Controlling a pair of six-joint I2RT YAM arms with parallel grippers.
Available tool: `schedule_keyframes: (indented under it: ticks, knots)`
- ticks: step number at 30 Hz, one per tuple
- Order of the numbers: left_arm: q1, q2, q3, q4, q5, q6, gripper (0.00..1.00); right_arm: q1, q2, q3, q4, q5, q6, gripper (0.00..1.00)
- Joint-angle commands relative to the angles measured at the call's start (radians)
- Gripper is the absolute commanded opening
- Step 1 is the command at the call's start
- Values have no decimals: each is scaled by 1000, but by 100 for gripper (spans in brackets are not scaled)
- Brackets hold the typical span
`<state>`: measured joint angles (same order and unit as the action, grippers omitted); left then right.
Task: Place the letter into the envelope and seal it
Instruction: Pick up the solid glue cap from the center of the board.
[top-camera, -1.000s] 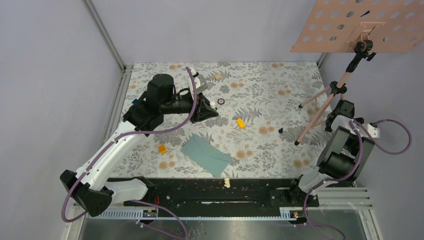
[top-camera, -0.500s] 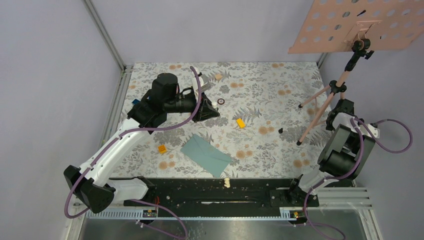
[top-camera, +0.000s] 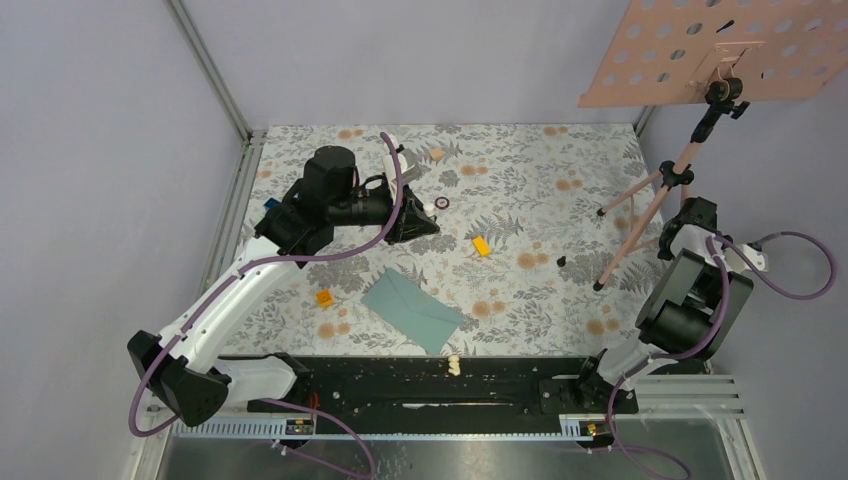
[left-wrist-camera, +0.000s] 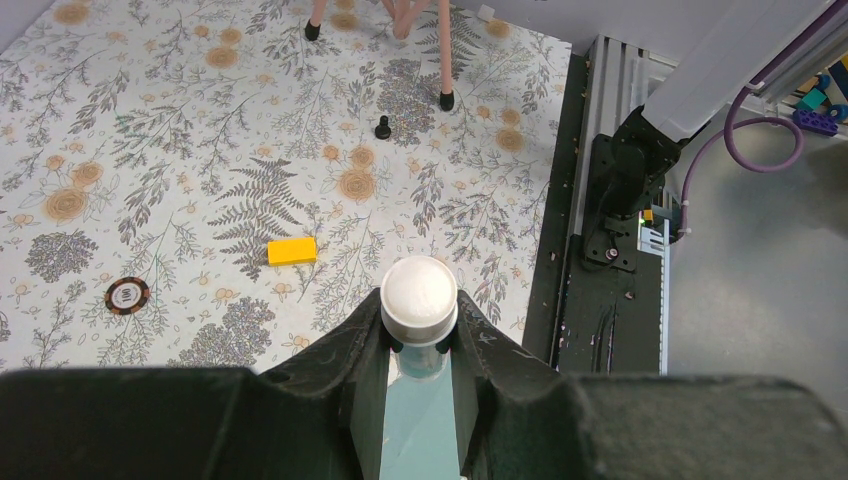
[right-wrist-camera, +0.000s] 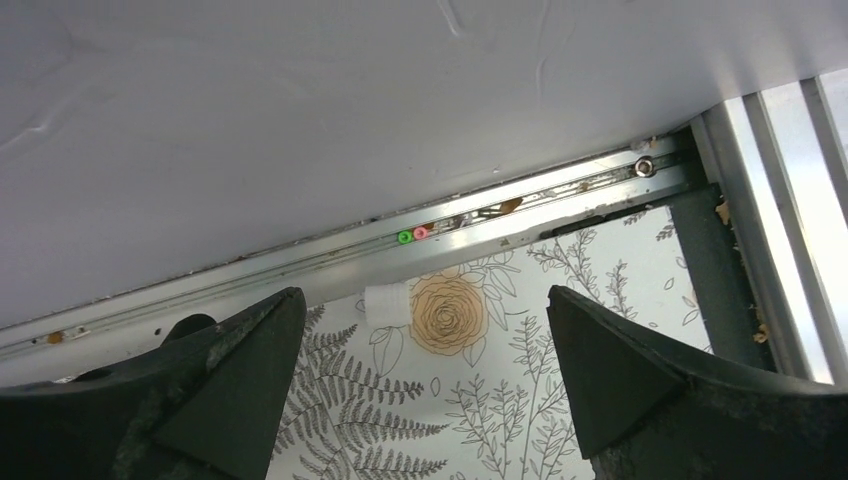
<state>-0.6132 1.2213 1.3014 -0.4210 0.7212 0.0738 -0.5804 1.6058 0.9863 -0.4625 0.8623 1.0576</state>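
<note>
The teal envelope (top-camera: 412, 310) lies flat on the floral table, near the front rail. The letter is out of view. My left gripper (top-camera: 430, 216) hovers behind the envelope, shut on a small white-capped tube (left-wrist-camera: 419, 296) whose round cap pokes out past the fingertips. In the left wrist view, pale teal fills the gap between the fingers under the cap; I cannot tell whether it is the tube's body or the envelope. My right gripper (top-camera: 690, 214) is at the table's right edge, far from the envelope. In the right wrist view the right gripper (right-wrist-camera: 425, 385) stands wide open and holds nothing.
A tripod stand (top-camera: 650, 195) carrying a pink perforated board (top-camera: 715, 50) stands at the back right. A yellow block (top-camera: 482, 246), an orange block (top-camera: 324, 297), a dark ring (top-camera: 442, 202) and a small black bolt (top-camera: 562, 261) lie scattered. An aluminium rail (right-wrist-camera: 420, 245) and wall face the right gripper.
The right wrist has lifted slightly and its jaws have opened a little wider. The left arm shifted slightly a second ago, then held still with the tube.
</note>
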Motion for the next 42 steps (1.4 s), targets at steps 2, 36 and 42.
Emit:
schedule_keyframes:
  ticks: [2, 36, 42]
  knots:
    - [-3, -8, 29, 34, -7, 0, 0, -28, -1, 38, -16, 11, -85, 99]
    - [-3, -41, 10, 14, -15, 30, 0, -128, 125, 175, -188, -408, -134, 98]
    - [-3, -44, 10, 13, -17, 34, 0, -128, 111, 160, -151, -426, -181, 96]
